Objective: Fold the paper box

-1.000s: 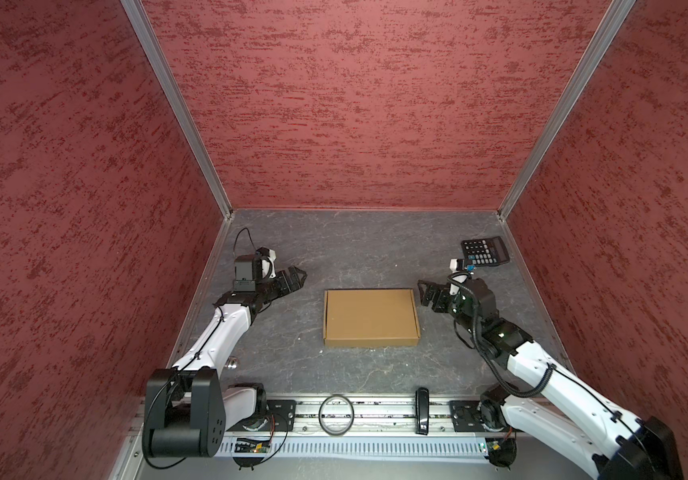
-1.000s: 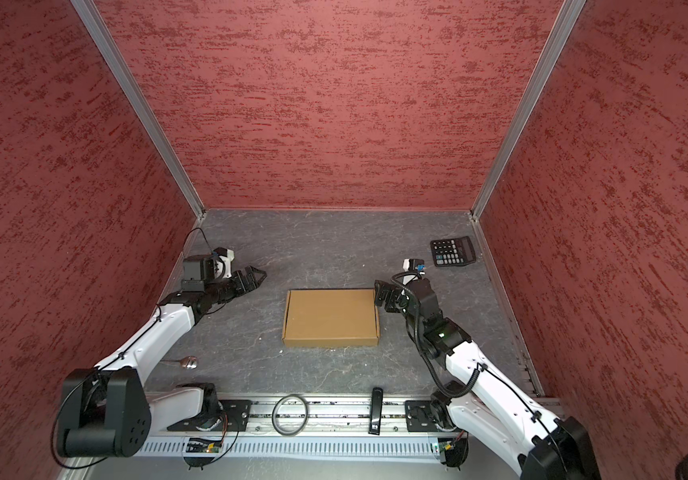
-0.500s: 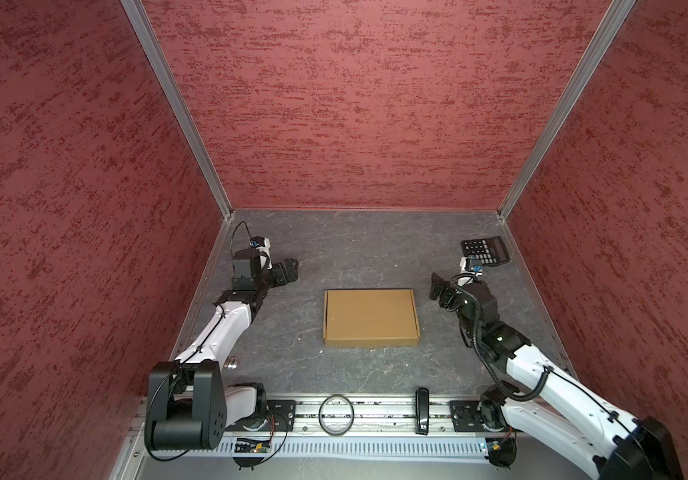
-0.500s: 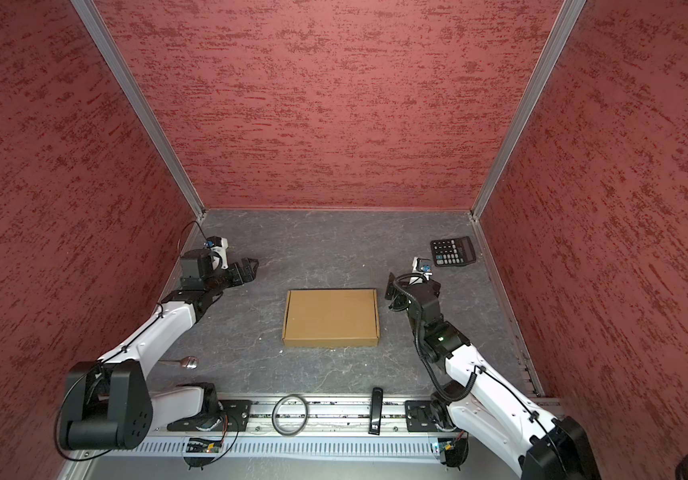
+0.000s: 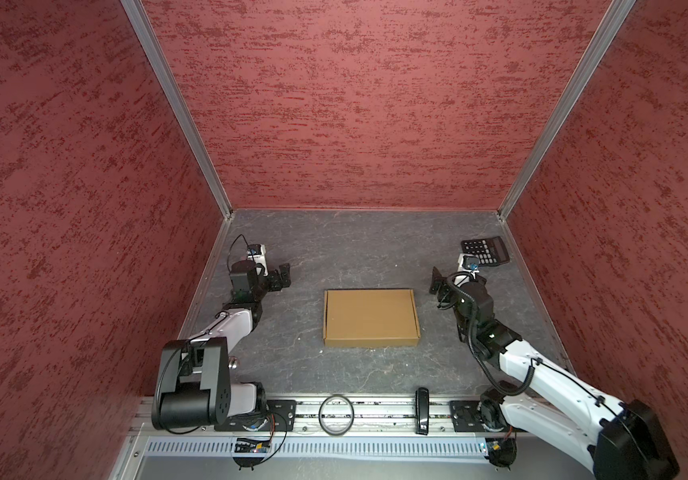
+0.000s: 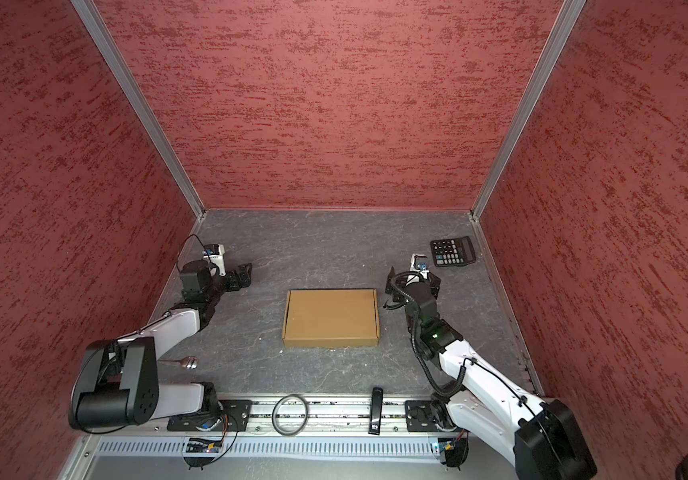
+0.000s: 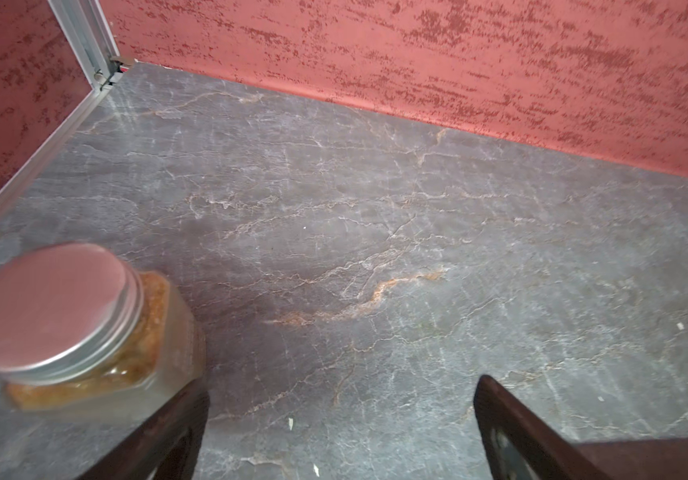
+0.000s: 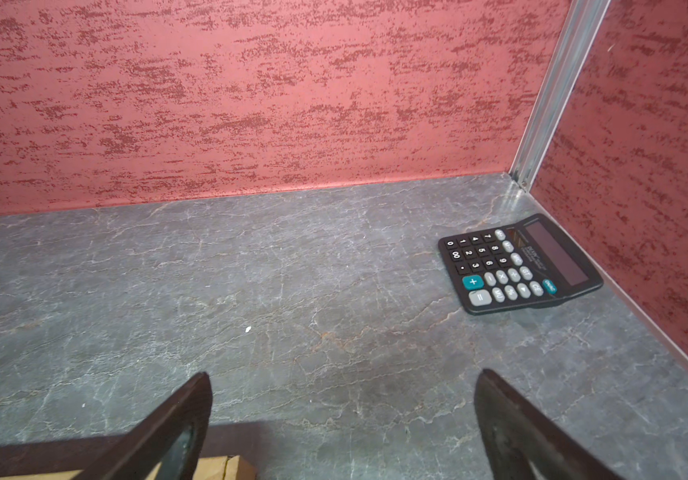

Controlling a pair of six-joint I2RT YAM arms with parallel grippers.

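Both arms are moving apart since a second ago: the left gripper [image 5: 283,276] is sitting farther left and farther away, the right gripper [image 5: 437,282] farther right, both with jaws spread wide and holding nothing. The paper box [image 5: 371,318] is lying closed and unmoved between them, the right gripper just beyond its far right corner.
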